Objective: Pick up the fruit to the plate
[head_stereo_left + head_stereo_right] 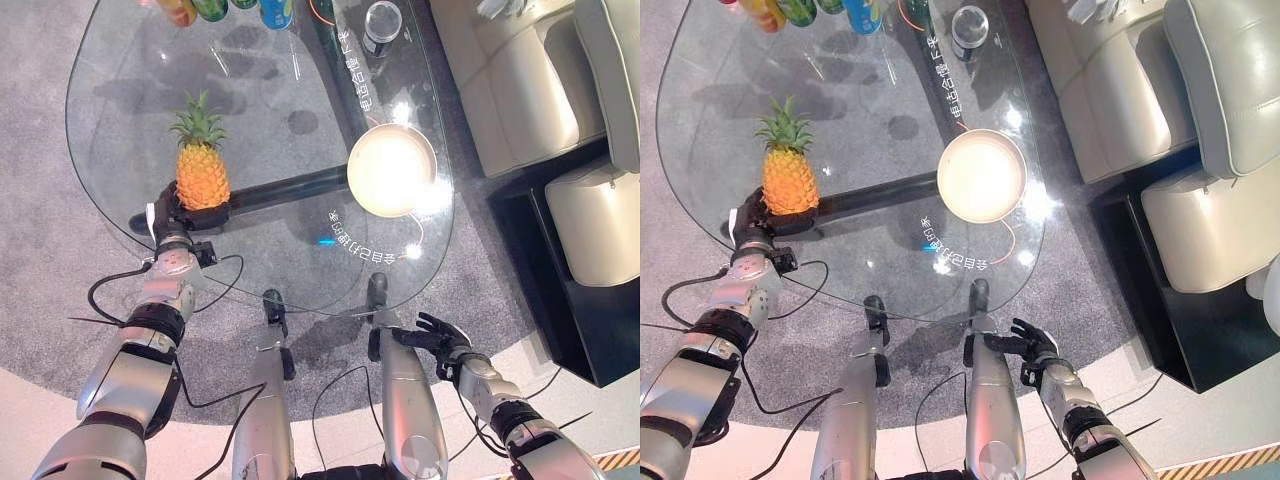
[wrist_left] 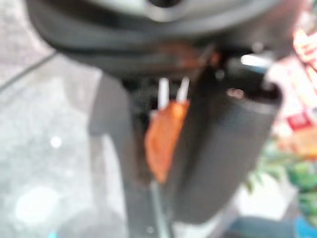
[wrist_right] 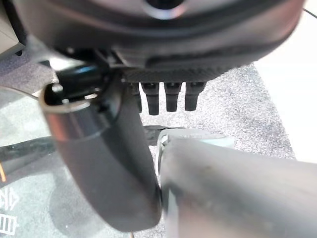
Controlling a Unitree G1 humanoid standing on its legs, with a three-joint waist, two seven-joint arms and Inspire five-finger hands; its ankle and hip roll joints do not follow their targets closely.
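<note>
One pineapple lies on its side on the glass table, toward its left edge, well apart from the round plate near the right edge. Left hand is wrapped round the pineapple's base, fingers curled against it. Right hand hangs below the table's near edge, fingers relaxed, holding nothing. Several cans stand at the far edge.

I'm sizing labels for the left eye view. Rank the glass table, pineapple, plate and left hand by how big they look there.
1. glass table
2. pineapple and plate: too alike to rank
3. left hand, curled round the pineapple's base and partly hidden
</note>
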